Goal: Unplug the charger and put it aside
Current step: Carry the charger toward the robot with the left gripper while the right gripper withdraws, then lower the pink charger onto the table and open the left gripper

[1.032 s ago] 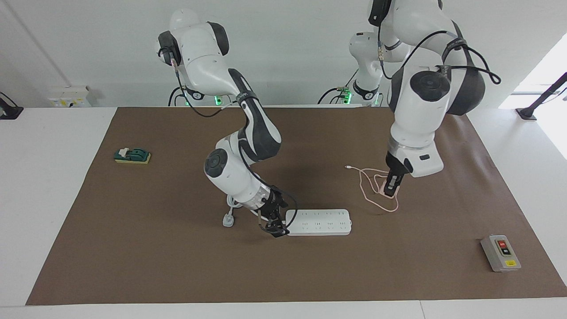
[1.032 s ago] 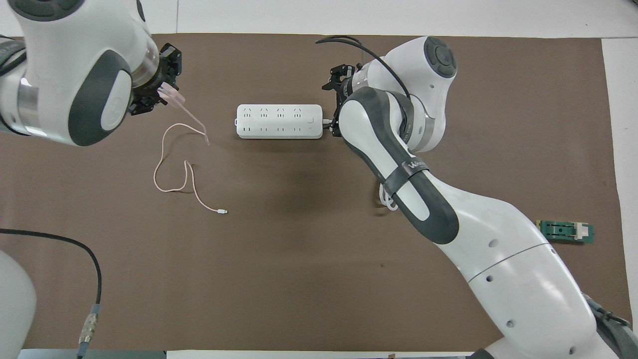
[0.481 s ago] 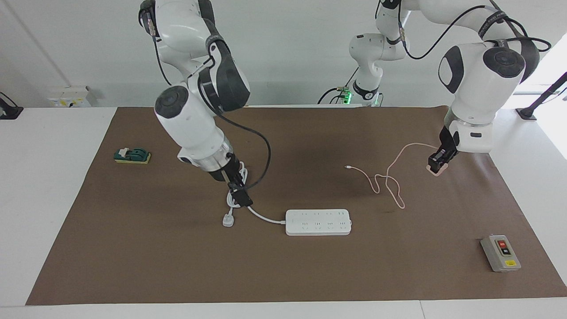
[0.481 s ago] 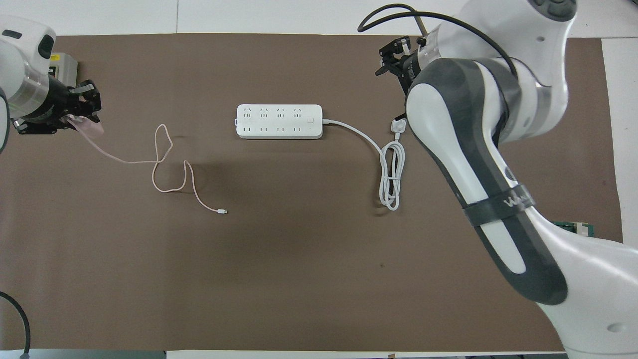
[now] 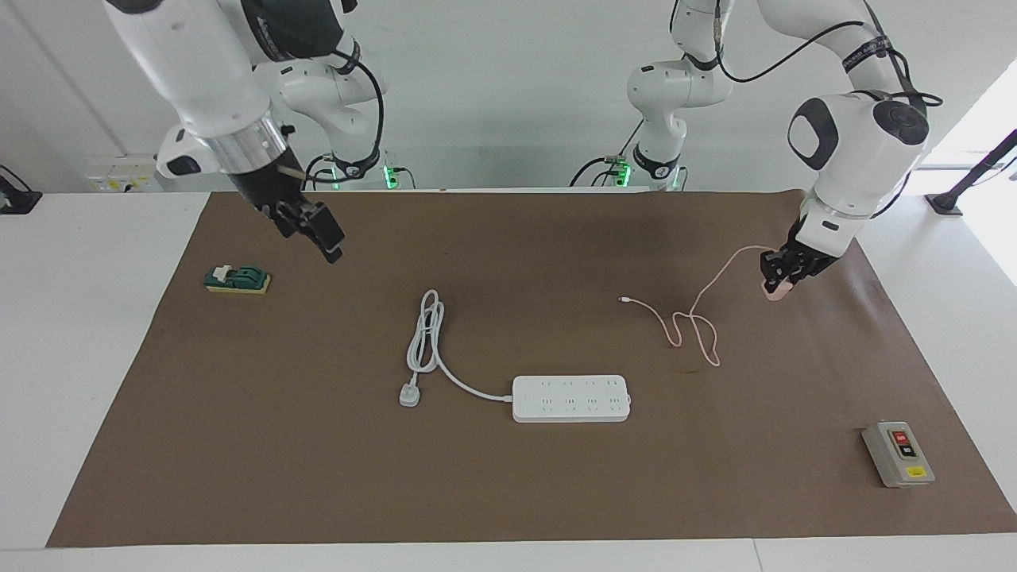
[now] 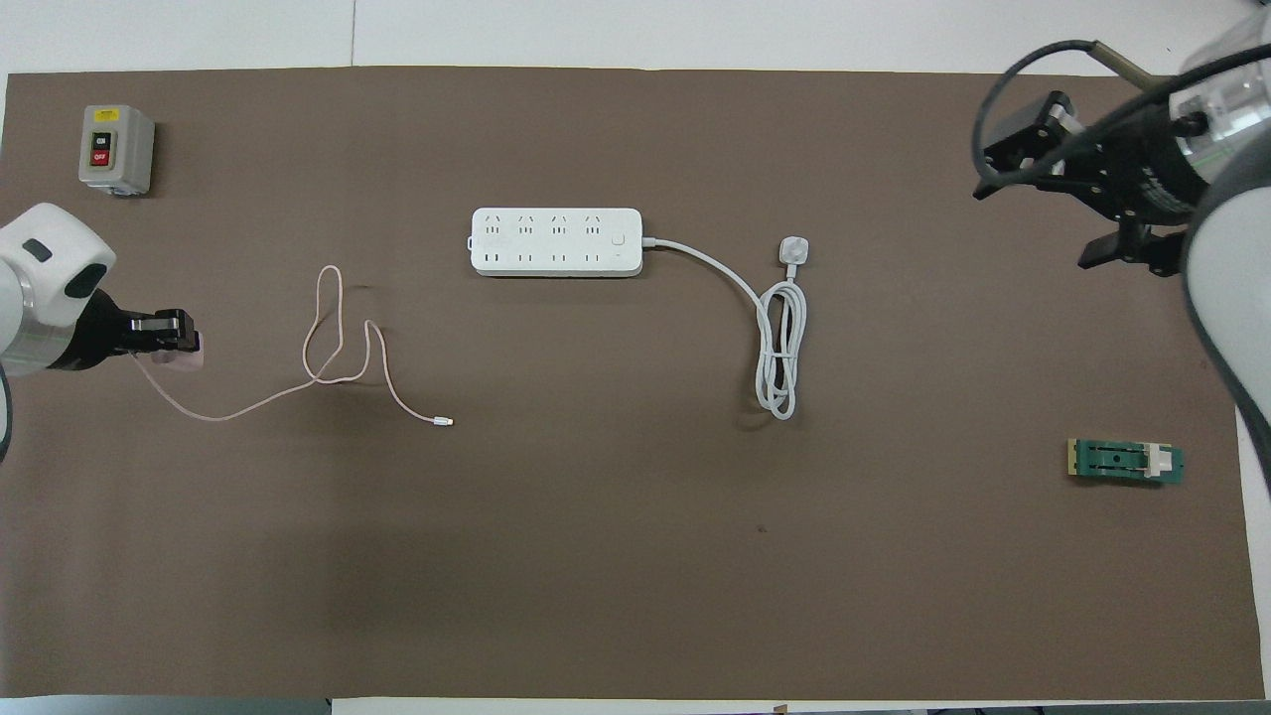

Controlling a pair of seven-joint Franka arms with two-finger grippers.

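**Charger free of the strip, waiting to be set down**

We see the left gripper (image 5: 780,280) at the right of the facing view, its jaws closed on the pale pink charger (image 5: 777,289), which hangs well above the brown mat (image 5: 508,492) toward the left arm's end of the desk (image 5: 95,381). In the overhead view the same charger (image 6: 185,353) sits at the left edge of the frame. Its thin pink cable (image 5: 699,330) trails from the cube down onto the mat, loops once and ends in a tiny connector (image 5: 624,299) lying flat near the middle of the frame.

The white power strip (image 5: 570,398) lies in the lower middle of the facing view, well apart from the charger, with no plug in its sockets. Its thick white cord (image 5: 429,338) is coiled beside it and ends in a white three-pin plug (image 5: 409,395).

The right gripper (image 5: 314,226) hangs in the upper left of the facing view, over bare mat, its jaws apart and holding nothing; that arm is moving away.

We judge the unplugging done and the placing-aside in hand. The next move calls for lowering the cube until it rests on the mat, then opening the jaws and lifting straight up so the light cable does not drag it along.

A grey switch box (image 5: 898,454) sits at the lower right, a green knife switch (image 5: 237,279) at the left.
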